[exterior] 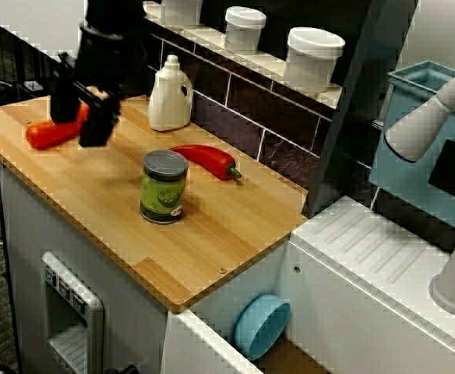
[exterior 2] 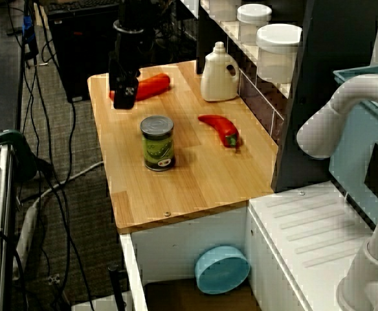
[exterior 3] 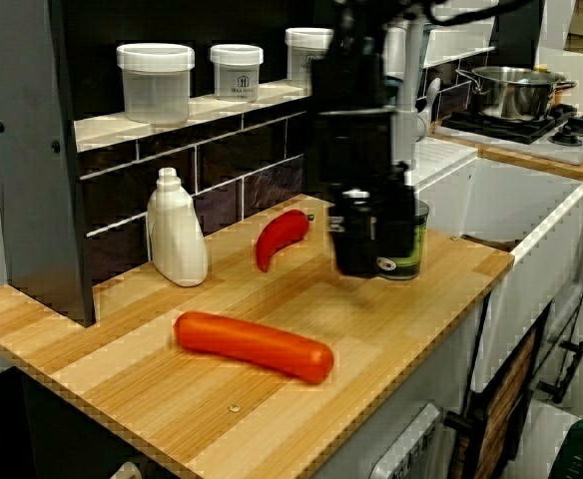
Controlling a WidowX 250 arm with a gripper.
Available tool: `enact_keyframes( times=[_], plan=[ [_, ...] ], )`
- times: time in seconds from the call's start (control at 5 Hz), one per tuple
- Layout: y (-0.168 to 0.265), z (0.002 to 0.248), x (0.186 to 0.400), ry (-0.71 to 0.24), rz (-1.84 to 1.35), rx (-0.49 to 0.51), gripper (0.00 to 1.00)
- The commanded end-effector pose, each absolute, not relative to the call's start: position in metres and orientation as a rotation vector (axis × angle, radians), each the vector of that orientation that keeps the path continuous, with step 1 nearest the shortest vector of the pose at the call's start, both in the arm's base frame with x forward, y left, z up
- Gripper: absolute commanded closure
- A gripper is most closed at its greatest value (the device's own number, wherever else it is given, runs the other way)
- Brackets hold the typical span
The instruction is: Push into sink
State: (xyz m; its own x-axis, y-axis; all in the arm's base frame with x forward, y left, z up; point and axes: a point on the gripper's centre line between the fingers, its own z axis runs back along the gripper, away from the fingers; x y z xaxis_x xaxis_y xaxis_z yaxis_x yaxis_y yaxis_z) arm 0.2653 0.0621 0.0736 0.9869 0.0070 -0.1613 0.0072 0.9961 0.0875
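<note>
- Side view from the sink end: a pale wooden countertop (exterior: 212,234) with fine grain and a corner screw is shown, backed by dark glossy tiles and a shelf carrying white lidded jars (exterior: 315,56).
- To the countertop's 4 o'clock, the sink (exterior: 286,354) is seen as a recessed white-walled basin with a brownish floor; a ridged white drainboard (exterior: 368,249) borders it.
- A small light-blue bowl (exterior: 262,326) is leaned on edge against the sink wall.
- A teal-blue crate (exterior: 422,148) and a white curved faucet (exterior: 430,117) are set beyond the drainboard.
- A green-labelled metal can (exterior: 164,187) stands upright near the board's middle; a glossy red chili pepper (exterior: 206,160) lies at its 2 o'clock, just apart.
- A white plastic bottle (exterior: 170,95) is placed against the tiles.
- A smooth orange-red sausage-shaped toy (exterior: 56,132) lies at the can's 10 o'clock, well apart from the sink.
- The black gripper (exterior: 87,117) is positioned over that toy; its jaws are parted.
- In the higher side view, cables are seen on a grey carpeted floor (exterior 2: 79,214).
- In the opposite view, a steel pot (exterior 3: 516,92) sits on a stove.
</note>
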Motion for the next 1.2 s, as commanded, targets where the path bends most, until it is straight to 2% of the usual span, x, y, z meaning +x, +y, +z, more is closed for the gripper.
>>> enact_keyframes(
  times=[0.0,0.2,1.0],
  plan=[
    [0.019,0.074,0.269,-0.011,0.127,0.165,0.00],
    [0.016,0.079,0.269,-0.023,0.128,0.165,0.00],
    [0.063,0.091,0.281,-0.023,0.130,0.125,0.00]
  ],
)
